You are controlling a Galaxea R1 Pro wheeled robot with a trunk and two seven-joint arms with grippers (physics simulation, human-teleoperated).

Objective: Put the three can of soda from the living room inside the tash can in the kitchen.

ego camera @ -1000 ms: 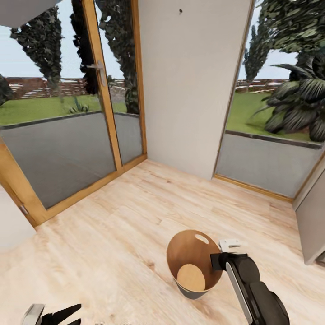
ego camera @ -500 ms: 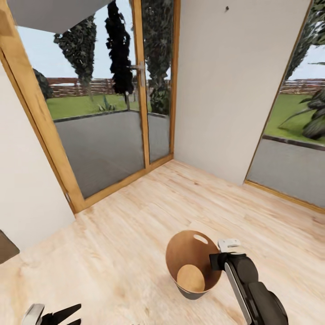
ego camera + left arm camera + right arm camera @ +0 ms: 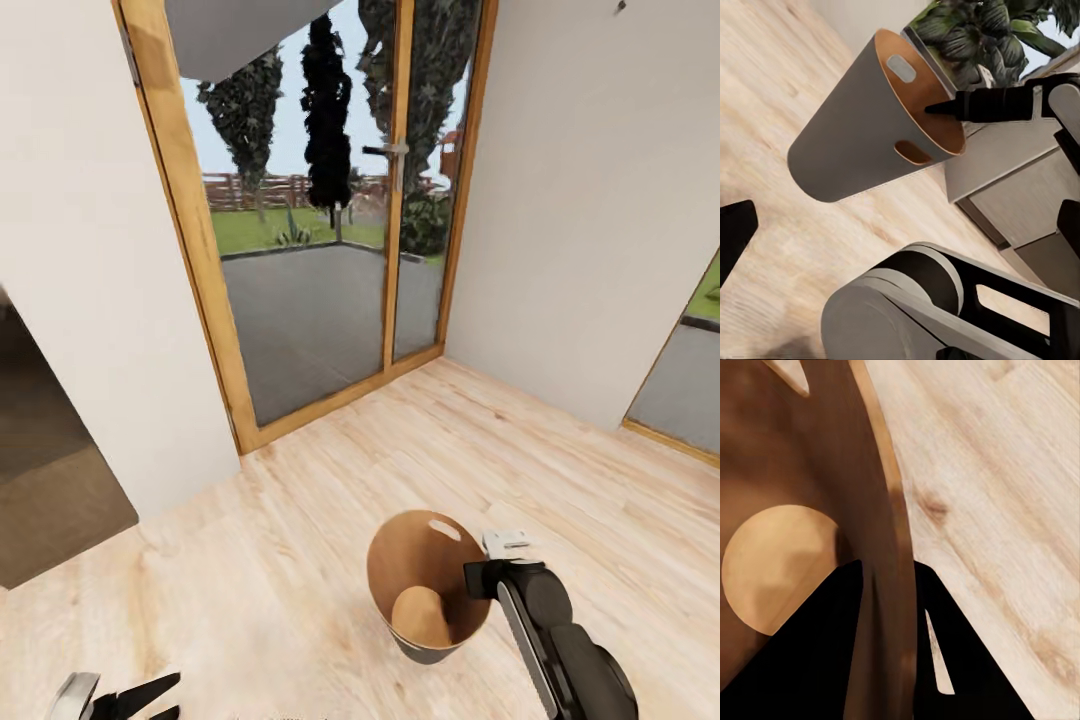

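The trash can [image 3: 412, 556], grey outside and coppery-brown inside, hangs tilted just above the light wood floor at the lower middle of the head view. My right gripper [image 3: 478, 578] is shut on its rim, one finger inside and one outside, as the right wrist view [image 3: 886, 577] shows across the bin's wall [image 3: 877, 510]. The bin's bare round bottom [image 3: 776, 562] holds nothing. In the left wrist view the trash can [image 3: 855, 142] floats off the floor. My left gripper [image 3: 140, 695] sits low at the left, open and holding nothing. The soda cans are out of view.
Wood-framed glass doors [image 3: 330, 250] stand ahead, with a garden behind them. A white wall [image 3: 80, 300] juts in at the left beside a dark opening [image 3: 50, 490]. Another wall [image 3: 590, 200] closes the right. A grey cabinet [image 3: 1020, 187] shows behind the bin.
The whole head view has swung, so the doors and walls have slid to the right in the picture: the camera turned. Bin and both arms keep their places relative to me.
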